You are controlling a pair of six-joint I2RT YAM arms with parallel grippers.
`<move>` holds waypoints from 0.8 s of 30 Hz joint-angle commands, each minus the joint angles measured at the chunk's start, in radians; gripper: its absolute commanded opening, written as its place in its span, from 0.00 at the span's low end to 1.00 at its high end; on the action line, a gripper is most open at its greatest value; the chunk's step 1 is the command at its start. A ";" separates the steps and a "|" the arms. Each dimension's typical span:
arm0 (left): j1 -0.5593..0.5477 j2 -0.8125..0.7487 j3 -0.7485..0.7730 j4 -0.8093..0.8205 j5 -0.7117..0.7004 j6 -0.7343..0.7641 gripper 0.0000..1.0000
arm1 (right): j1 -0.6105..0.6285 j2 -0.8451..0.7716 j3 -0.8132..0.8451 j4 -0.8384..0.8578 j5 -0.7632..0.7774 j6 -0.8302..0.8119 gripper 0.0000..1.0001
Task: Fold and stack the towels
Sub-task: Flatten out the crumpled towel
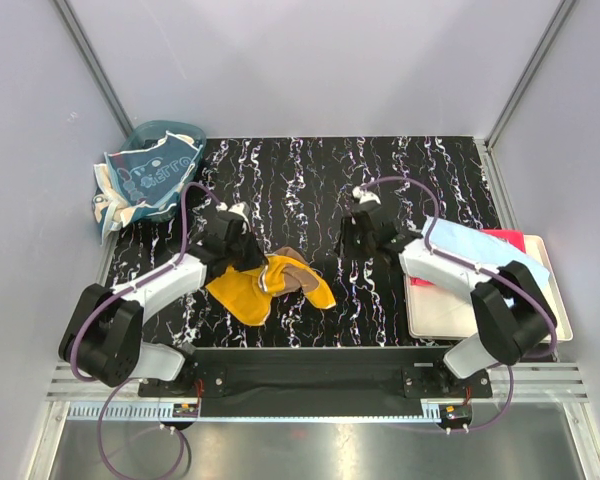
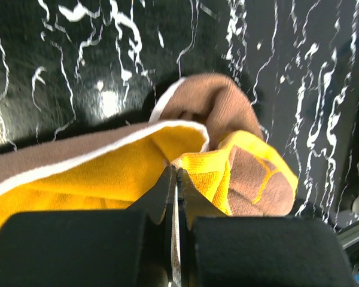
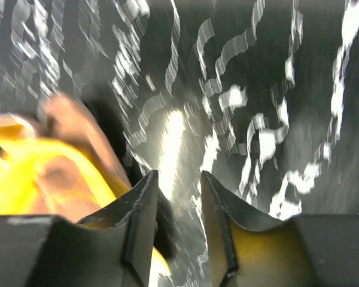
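An orange towel with brown bear patches (image 1: 242, 292) lies crumpled on the black marbled table, left of centre. My left gripper (image 1: 258, 272) is shut on a thin edge of it; in the left wrist view the cloth (image 2: 107, 185) bunches around the closed tips of that gripper (image 2: 176, 173). My right gripper (image 1: 353, 256) hangs to the right of the towel, open and with nothing in it. The right wrist view is blurred: bare table shows between the tips of the right gripper (image 3: 178, 176), and the orange towel (image 3: 42, 173) lies off to the left. A light blue towel (image 1: 480, 245) and a red towel (image 1: 507, 238) lie on the tray.
A teal plastic basket (image 1: 165, 133) at the back left holds a teal-and-white patterned towel (image 1: 150, 178). A cream tray (image 1: 560, 320) lies at the right edge, partly under my right arm. Grey walls close in the table on three sides.
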 commanded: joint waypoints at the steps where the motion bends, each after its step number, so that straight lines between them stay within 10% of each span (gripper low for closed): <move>1: 0.014 -0.013 0.020 0.088 -0.021 -0.012 0.00 | 0.019 -0.112 -0.102 0.093 -0.055 0.067 0.44; 24: 0.037 0.004 0.019 0.106 0.010 0.004 0.00 | 0.150 -0.112 -0.373 0.312 -0.161 0.176 0.51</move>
